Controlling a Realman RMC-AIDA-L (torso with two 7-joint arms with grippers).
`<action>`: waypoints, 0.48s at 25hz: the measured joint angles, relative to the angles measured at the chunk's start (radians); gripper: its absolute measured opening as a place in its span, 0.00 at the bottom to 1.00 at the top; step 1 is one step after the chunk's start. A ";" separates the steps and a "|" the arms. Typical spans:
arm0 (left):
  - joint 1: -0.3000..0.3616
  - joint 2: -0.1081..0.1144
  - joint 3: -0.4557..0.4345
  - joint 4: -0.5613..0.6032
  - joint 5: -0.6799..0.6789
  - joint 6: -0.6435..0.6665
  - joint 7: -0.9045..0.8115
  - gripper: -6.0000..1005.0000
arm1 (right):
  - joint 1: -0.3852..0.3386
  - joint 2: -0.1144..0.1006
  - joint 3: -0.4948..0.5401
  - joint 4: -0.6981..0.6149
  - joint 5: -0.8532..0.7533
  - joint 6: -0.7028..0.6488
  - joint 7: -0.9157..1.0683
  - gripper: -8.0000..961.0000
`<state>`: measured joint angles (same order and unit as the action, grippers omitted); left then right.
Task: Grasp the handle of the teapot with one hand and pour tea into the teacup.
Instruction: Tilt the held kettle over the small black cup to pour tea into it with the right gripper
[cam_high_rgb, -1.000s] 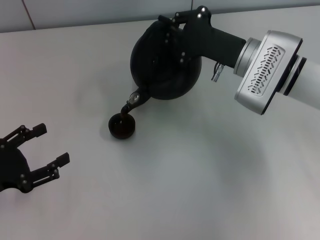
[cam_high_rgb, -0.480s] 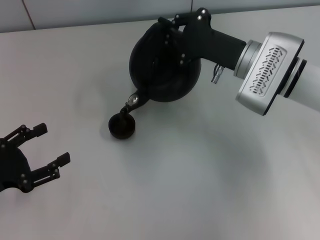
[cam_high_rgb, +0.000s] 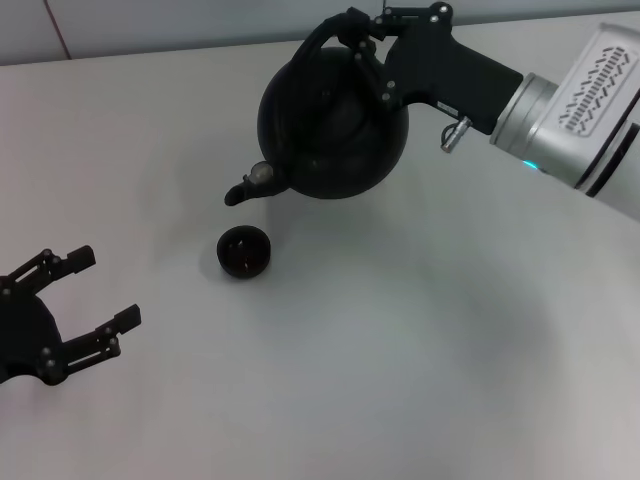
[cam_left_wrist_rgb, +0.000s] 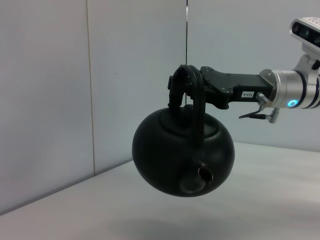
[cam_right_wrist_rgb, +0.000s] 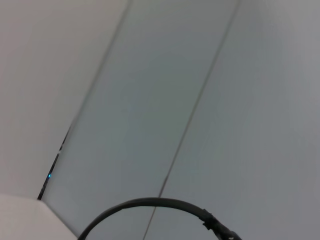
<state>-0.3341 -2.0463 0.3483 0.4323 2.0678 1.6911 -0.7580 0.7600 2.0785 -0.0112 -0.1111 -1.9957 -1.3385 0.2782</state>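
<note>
The round matte black teapot (cam_high_rgb: 335, 125) hangs in the air at the back of the table, nearly level, its spout (cam_high_rgb: 250, 186) pointing toward my left. My right gripper (cam_high_rgb: 362, 32) is shut on its arched black handle (cam_high_rgb: 325, 38) at the top. The left wrist view shows the teapot (cam_left_wrist_rgb: 182, 152) lifted clear of the table, with the gripper (cam_left_wrist_rgb: 186, 85) clamped on the handle (cam_left_wrist_rgb: 196, 107). The tiny black teacup (cam_high_rgb: 244, 251) stands on the table just below and in front of the spout. My left gripper (cam_high_rgb: 88, 300) is open and empty at the near left.
The white table (cam_high_rgb: 400, 350) runs to a grey panelled wall (cam_high_rgb: 150, 20) at the back. The right wrist view shows only that wall, the teapot's dark handle (cam_right_wrist_rgb: 150, 204) and a corner of the table.
The teapot has tilted back from its pouring lean and risen, so the spout has lifted up and away from the teacup. My right wrist has swung to the right. The left arm has not moved.
</note>
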 joint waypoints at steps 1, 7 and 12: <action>0.000 0.000 0.000 0.000 0.000 0.000 0.001 0.86 | -0.004 0.000 0.000 0.000 0.007 0.000 0.035 0.09; -0.003 0.000 0.000 -0.001 0.000 0.001 0.005 0.86 | -0.029 0.000 0.001 0.003 0.063 0.002 0.195 0.09; -0.003 0.000 0.000 -0.001 0.000 0.002 0.006 0.86 | -0.052 0.000 0.001 0.002 0.074 0.006 0.272 0.09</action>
<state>-0.3374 -2.0462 0.3483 0.4314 2.0677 1.6927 -0.7520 0.7081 2.0789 -0.0098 -0.1087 -1.9218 -1.3329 0.5505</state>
